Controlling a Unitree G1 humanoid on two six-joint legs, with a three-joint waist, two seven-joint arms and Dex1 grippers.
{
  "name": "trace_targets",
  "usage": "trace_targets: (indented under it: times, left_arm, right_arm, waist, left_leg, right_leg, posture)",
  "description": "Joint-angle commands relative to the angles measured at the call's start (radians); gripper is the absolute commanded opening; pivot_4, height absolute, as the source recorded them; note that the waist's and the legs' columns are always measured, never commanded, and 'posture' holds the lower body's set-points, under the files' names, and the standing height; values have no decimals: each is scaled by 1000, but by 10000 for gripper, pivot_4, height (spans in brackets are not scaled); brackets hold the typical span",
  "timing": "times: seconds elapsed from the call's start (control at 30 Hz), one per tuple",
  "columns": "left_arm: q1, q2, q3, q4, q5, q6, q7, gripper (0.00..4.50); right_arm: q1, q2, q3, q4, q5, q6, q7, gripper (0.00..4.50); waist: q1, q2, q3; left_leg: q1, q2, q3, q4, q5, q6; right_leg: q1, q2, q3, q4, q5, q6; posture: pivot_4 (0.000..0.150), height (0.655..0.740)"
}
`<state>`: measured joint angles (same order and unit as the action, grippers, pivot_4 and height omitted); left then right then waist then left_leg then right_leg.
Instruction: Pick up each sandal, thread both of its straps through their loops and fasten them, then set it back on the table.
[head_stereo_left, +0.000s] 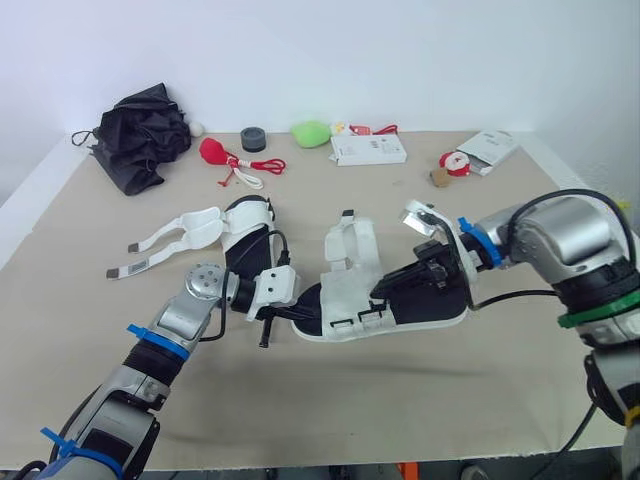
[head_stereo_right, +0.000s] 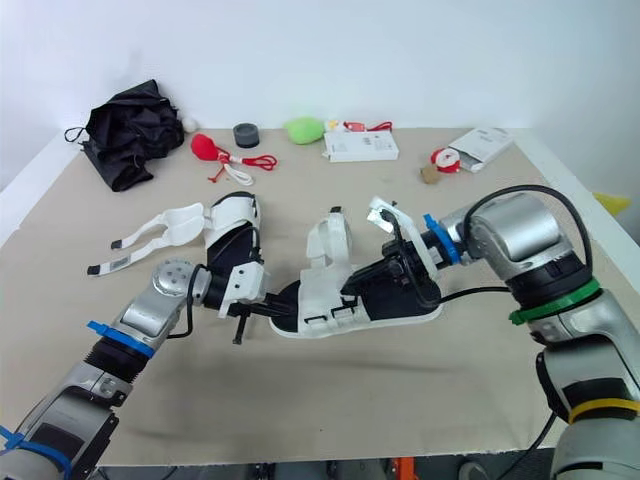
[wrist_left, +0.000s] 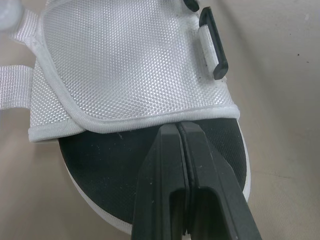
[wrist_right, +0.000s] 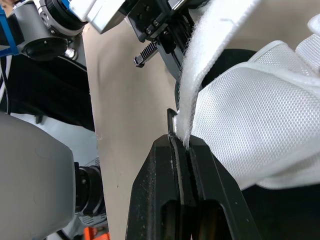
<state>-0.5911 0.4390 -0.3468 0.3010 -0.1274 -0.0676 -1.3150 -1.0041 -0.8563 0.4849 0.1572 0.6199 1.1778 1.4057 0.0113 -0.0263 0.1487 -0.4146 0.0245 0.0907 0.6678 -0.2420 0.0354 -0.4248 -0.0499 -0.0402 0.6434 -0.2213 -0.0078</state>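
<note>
Step in hand: threading the first strap of the near sandal; no strap looks fastened yet, so I judge the task is at an early stage.
Sandal: lying on the table between my two arms, its white upper folded open over the black insole.
Right end effector: fingers clamped on the edge of the strap, which rises from the tips towards the upper.
Left end effector: fingers pressed together with nothing between them, tips on the insole just at the hem of the upper, so I read it as pinning the sandal down.
Loop: black, on the upper beyond my left tips, empty.
Next move: carry the strap end across to the loop and feed it through while the left holds the sandal steady; the strap is limp, so the aim must be close.
Far sandal: behind my left arm, near but apart from it, both straps splayed loose on the table and untouched.
</note>
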Motion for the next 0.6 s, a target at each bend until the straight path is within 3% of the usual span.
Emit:
trace_targets:
  times: [0.03, 0.6]
  left_arm:
    - [42, 15, -55, 47, 62, 40, -6, 0]
    - [47, 20, -60, 32, 60, 46, -6, 0]
  right_arm:
    - [-25, 23, 20, 22, -47, -26, 32, 986]
    - [-113, 110, -32, 207, -134, -66, 79, 986]
  waist:
    - [0, 0, 0]
    - [-1, 2, 1]
  left_leg:
    - [0, 0, 0, 0, 0, 0]
    - [0, 0, 0, 1, -1, 0]
  right_leg:
    - [0, 0, 0, 0, 0, 0]
    - [0, 1, -1, 2, 0, -1]
  posture:
    - [1500, 7400]
    - [1500, 7400]
